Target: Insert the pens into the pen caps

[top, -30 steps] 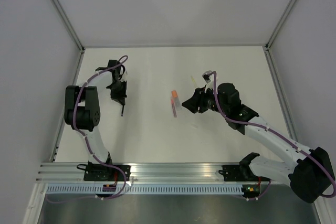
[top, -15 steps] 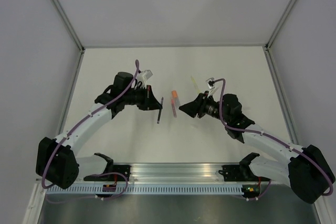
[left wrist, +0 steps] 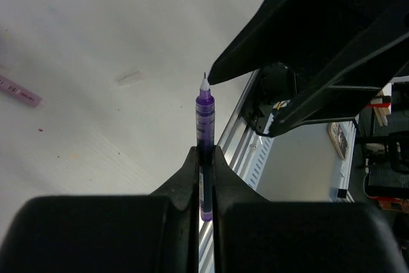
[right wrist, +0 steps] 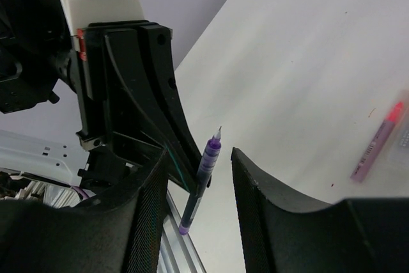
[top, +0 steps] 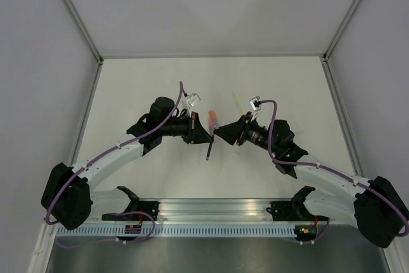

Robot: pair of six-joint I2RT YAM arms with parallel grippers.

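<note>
1. So, both arms meet over the middle of the worktop (top: pixel 160 81), with their end effectors nose to nose.
2. Left end effector (left wrist: pixel 204 153) is clamped shut on a purple pen (left wrist: pixel 204 116), gripping the lower barrel with the writing tip poking out ahead of the fingers.
3. Right end effector (right wrist: pixel 199 155) has its fingers spread apart. In its wrist view the pen sits in the gap between them, and it's not possible to tell if it touches either one.
4. From the left wrist, the pen tip is right at one right fingertip.
5. Pink pen (top: pixel 212 123) with an orange end lies flat just beyond the end effectors.
6. Yellow pen (top: pixel 236 99) is further back, and a clear cap (left wrist: pixel 130 78) lies loose on the worktop.
</note>
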